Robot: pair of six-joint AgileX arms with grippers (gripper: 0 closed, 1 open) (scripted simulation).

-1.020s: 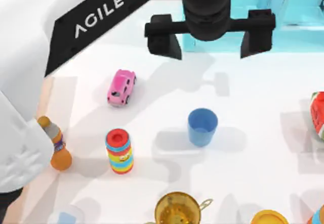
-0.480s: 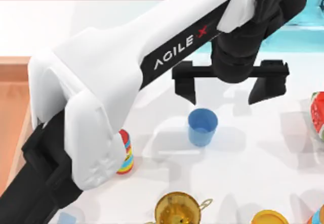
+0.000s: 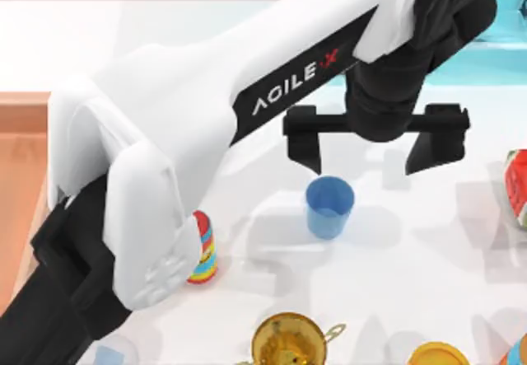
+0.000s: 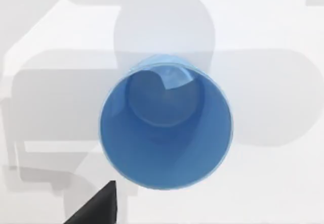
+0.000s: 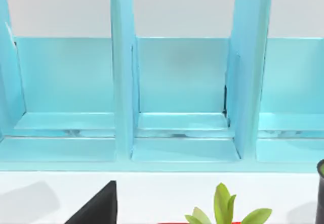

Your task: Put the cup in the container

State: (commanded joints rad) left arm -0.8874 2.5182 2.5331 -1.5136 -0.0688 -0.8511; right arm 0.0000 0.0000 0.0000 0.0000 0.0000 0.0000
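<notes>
Left pincer (image 3: 375,146) spread wide apart above the upright blue cup (image 3: 329,207) on the white table (image 3: 428,250), right pincer's state impossible to tell

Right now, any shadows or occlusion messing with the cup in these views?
Top view: the cup shows whole, soft grey arm shadows around it; the left arm hides much of the table's left. Left wrist view: overlapping grey shadows cross the white table behind the cup, its rim unobstructed. Right wrist view: evenly lit teal shelf, no glare.
</notes>
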